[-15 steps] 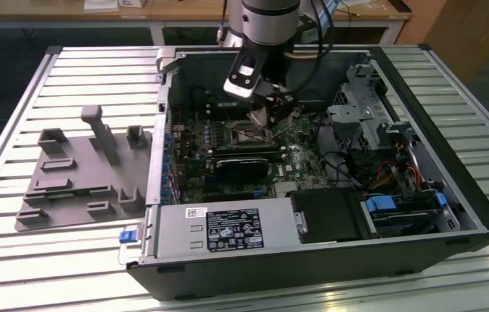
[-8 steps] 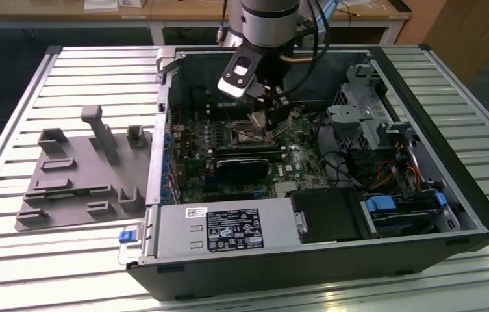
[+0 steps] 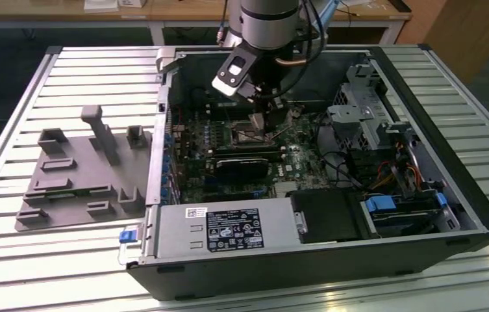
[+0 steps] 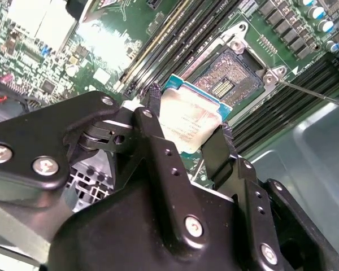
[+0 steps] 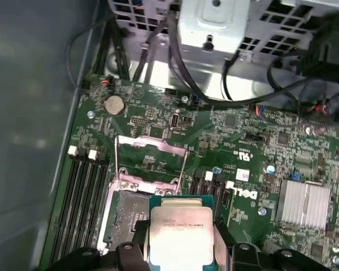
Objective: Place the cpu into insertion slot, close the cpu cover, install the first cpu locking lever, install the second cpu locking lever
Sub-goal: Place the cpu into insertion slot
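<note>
My gripper [image 4: 189, 110] is shut on the cpu [image 4: 186, 127], a flat square chip with a pale silver face, held by two opposite edges between the black fingers [image 4: 152, 121]. The cpu [image 5: 181, 231] hangs just above the green board, beside and partly over the insertion slot [image 5: 124, 212]. That slot [image 4: 231, 79] lies open, its dark contact field exposed. The cpu cover [image 5: 151, 158] is swung up and back from the socket. A thin locking lever [image 4: 313, 93] stands free beside it. In the exterior view the gripper [image 3: 262, 120] reaches down into the open computer case.
Long black memory slots [image 5: 82, 197] run beside the socket. A silver heatsink [image 5: 302, 206], cables and a metal drive cage [image 3: 361, 117] surround the board. The power supply [image 3: 226, 227] fills the case's front. A grey moulded fixture [image 3: 80, 175] lies on the slatted table at the exterior view's left.
</note>
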Controlling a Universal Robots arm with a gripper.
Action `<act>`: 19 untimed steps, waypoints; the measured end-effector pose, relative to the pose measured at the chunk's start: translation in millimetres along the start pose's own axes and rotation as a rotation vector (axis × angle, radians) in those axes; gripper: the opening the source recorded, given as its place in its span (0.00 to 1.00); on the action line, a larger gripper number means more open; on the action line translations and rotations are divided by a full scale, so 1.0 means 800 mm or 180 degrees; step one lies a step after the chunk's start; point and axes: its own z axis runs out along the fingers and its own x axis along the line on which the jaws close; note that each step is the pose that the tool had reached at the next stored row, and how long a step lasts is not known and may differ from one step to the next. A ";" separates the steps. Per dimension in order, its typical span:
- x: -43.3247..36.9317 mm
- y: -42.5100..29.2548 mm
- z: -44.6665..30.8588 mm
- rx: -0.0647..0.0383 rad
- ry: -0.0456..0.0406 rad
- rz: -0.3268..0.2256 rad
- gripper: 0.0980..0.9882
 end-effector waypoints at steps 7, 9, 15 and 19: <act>0.004 -0.0024 0.0044 -0.0002 -0.0014 0.0158 0.49; 0.007 -0.0023 0.0059 -0.0002 -0.0017 0.0190 0.49; 0.016 -0.0013 0.0103 -0.0003 -0.0024 0.0267 0.49; 0.023 -0.0013 0.0134 -0.0004 -0.0028 0.0313 0.49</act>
